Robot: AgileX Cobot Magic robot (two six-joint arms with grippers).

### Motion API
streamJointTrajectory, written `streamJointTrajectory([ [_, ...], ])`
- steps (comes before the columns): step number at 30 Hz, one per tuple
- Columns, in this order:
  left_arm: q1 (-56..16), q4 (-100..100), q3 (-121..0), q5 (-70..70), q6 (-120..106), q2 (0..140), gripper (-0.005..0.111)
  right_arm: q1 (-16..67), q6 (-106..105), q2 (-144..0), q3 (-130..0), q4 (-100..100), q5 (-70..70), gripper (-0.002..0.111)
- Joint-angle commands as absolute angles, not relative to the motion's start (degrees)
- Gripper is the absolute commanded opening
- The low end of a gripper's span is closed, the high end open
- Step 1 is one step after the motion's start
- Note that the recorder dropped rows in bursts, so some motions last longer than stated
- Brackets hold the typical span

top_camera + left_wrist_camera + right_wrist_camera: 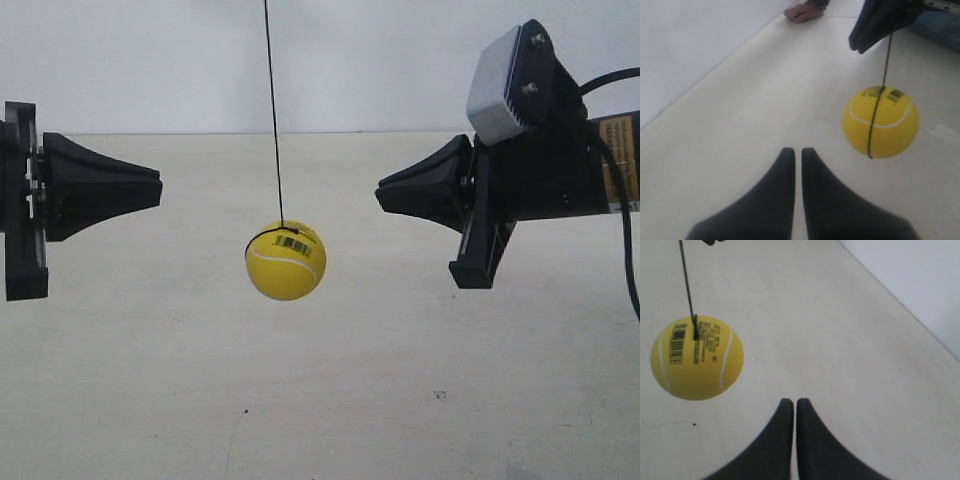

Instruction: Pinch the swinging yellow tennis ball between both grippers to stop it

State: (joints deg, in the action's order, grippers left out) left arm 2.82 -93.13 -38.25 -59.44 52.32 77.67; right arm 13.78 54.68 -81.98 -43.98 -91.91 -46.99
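Two hands, both closed, ball loose between them. Exterior view, left to right: hand at the exterior view's left (157, 190), black cone tip pointing right, flat cross plate (22, 200) behind it. Next, yellow tennis ball (286, 261) hanging on a thin dark string (273, 110), clear of the pale bench (400, 420), barcode sticker (291, 242) near its top. Then hand at the exterior view's right (381, 197), cone tip pointing left, grey-white block (503, 82) on top. Ball touches neither hand, sits lower than both tips, a bit nearer the right-side one. String slants slightly. Left wrist view: left hand (796, 151), fingers together with only a thin slit, gripping nothing; ball ahead and off to one side, apart from the fingers. Right wrist view: right hand (794, 401), same, fingers closed to a slit, empty; ball ahead and to the side, not touching.
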Motion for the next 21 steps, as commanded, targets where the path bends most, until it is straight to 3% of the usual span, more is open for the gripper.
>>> streamJointTrajectory([
  [1, 2.8, -94.9, -37.9, -63.0, 53.1, 77.4, 0.005, 13.6, 55.1, -81.8, -44.0, -93.3, -47.1, 0.000],
  [21, 2.8, -93.5, -38.0, -70.0, 47.9, 88.2, 0.005, 13.7, 49.8, -87.4, -44.0, -90.2, -53.6, 0.000],
])
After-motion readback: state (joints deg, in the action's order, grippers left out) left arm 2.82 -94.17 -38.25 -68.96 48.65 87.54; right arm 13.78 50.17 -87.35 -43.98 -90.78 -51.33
